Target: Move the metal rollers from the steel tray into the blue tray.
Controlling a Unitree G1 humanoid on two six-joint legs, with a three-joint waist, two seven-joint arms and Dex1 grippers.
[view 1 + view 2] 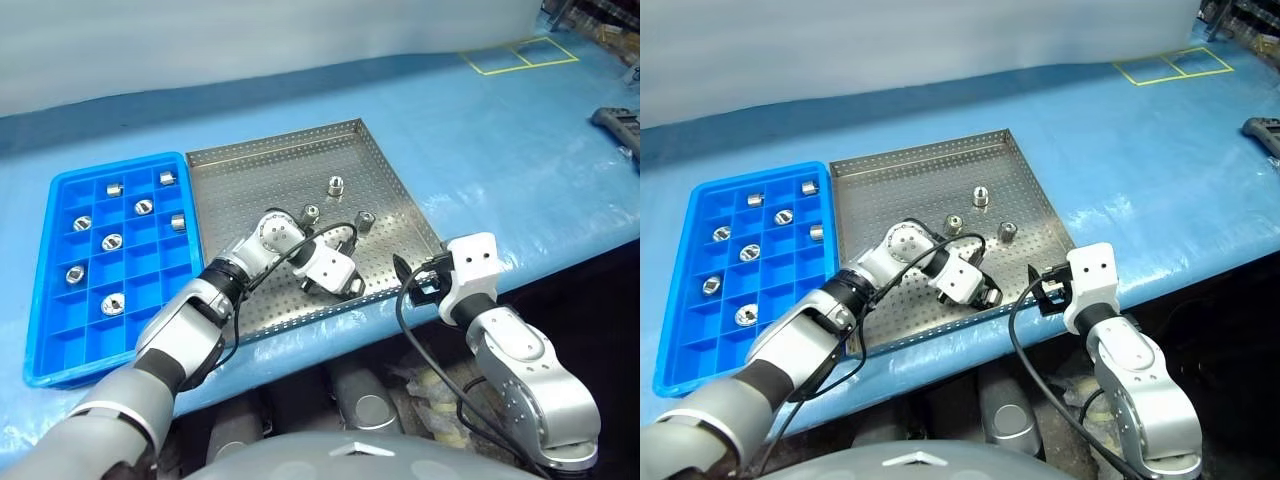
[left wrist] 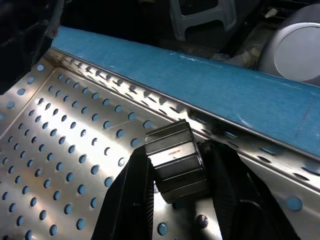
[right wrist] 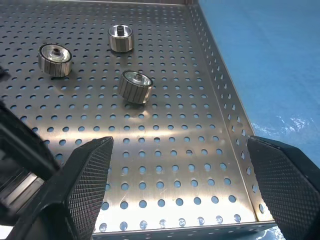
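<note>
Left wrist view: roller (image 2: pixel 175 160) sits between left pincer (image 2: pixel 182 192) fingers.

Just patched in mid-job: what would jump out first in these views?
The left gripper sits low at the near rim of the steel tray, its jaws on either side of one metal roller. Three more rollers stand loose mid-tray, and the blue tray beside it on the robot's left already has several in its compartments. The right gripper hovers open at the steel tray's near right corner.
</note>
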